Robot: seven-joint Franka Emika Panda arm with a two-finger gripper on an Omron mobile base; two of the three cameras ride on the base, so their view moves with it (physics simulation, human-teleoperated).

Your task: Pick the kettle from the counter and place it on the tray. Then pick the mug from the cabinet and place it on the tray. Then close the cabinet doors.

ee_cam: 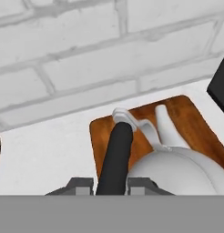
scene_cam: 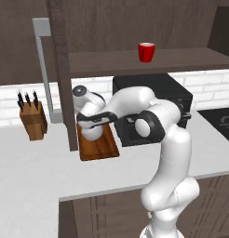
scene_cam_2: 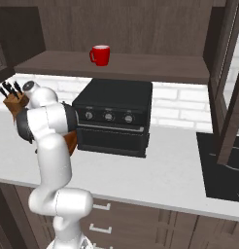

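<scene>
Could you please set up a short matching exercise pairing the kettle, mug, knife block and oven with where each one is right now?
Things:
1. kettle
2. mug
3. knife block
4. oven

Places:
A. on the cabinet shelf
B. on the counter, left of the tray
C. over the tray, handle in the pincer
D. on the counter, under the shelf

Pairs: 1-C, 2-A, 3-B, 4-D

white kettle (ee_cam: pixel 177 170) over wooden tray (ee_cam: pixel 196 123)
</scene>
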